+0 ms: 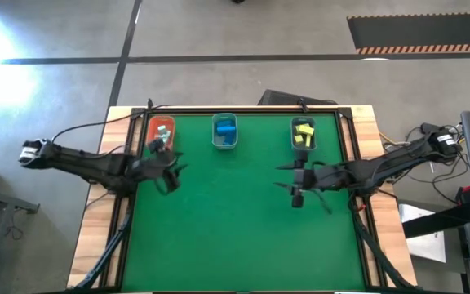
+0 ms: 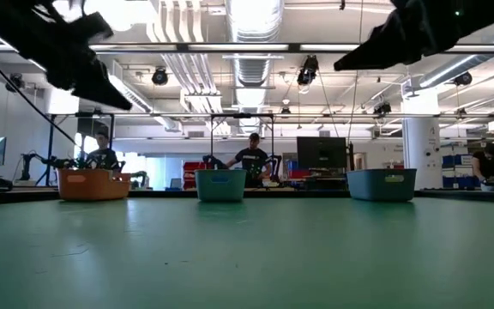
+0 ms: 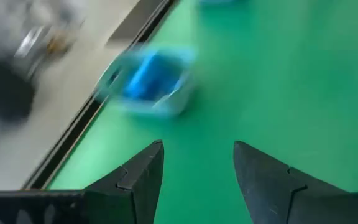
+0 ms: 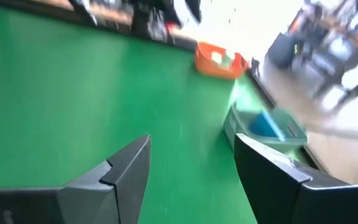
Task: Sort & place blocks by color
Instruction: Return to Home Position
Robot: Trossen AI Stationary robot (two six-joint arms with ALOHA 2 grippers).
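Observation:
Three small bins stand in a row along the far edge of the green mat. The orange bin point(image 1: 161, 131) on the left holds pale green blocks point(image 1: 164, 131), the clear bin point(image 1: 225, 133) in the middle holds blue blocks point(image 1: 226, 131), and the grey bin point(image 1: 303, 135) on the right holds yellow blocks point(image 1: 303, 135). No block lies loose on the mat. My left gripper point(image 1: 172, 173) hovers open near the orange bin, its fingers empty in the left wrist view point(image 3: 194, 168). My right gripper point(image 1: 298, 181) hovers open on the near side of the grey bin, also empty point(image 4: 191, 168).
The green mat point(image 1: 235, 237) has a black frame point(image 1: 348, 139) and wooden table edges around it. Cables run along both sides. In the low view the three bins point(image 2: 221, 184) stand at the far edge, with people and workstations in the room behind.

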